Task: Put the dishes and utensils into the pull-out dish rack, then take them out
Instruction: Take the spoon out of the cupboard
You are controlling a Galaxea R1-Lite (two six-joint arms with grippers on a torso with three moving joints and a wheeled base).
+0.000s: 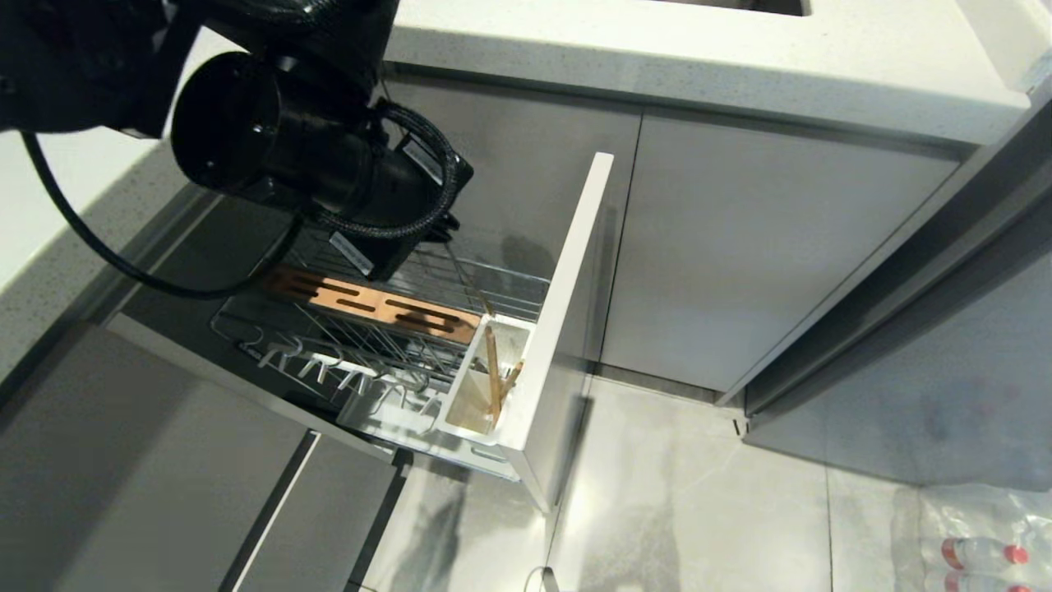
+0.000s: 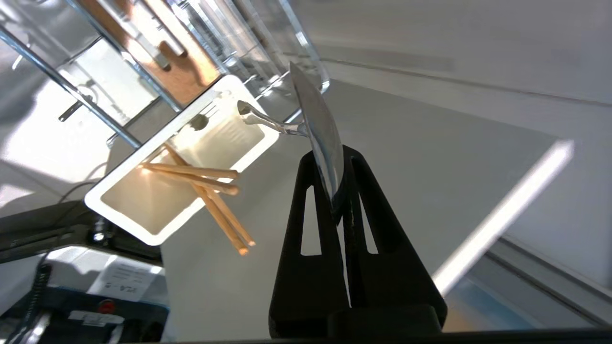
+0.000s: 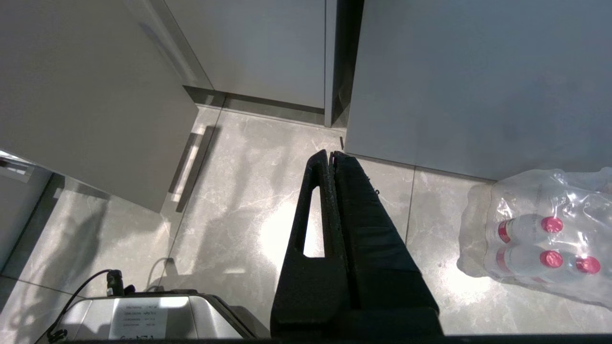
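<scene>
Four chopsticks (image 2: 205,191) are seen leaning inside the white utensil cup (image 1: 481,386) at the front corner of the pull-out dish rack (image 1: 370,345), their upper ends projecting past the cup's rim. The rack is drawn out from the cabinet, with its pale front panel (image 1: 567,329) standing edge-on in the head view. The brown slotted wooden strip (image 1: 370,304) is laid along the wire basket, just behind the cup, and the plate prongs (image 1: 329,370) are located beside it.

The left hand (image 2: 334,191) is positioned above the rack, near the cup. Its fingers are closed on the bowl end of the metal spoon (image 2: 320,129), which is gripped edge-on between them; the handle is directed toward the cup and is seen over the cup's opening in the left wrist view. Whether the handle touches the cup cannot be told.

The right hand (image 3: 333,155) is held low over the tiled floor (image 3: 248,200), its fingers pressed together with nothing between them. A shrink-wrapped pack of bottles (image 3: 535,234) is lying on the floor near a grey cabinet door (image 3: 454,81).
</scene>
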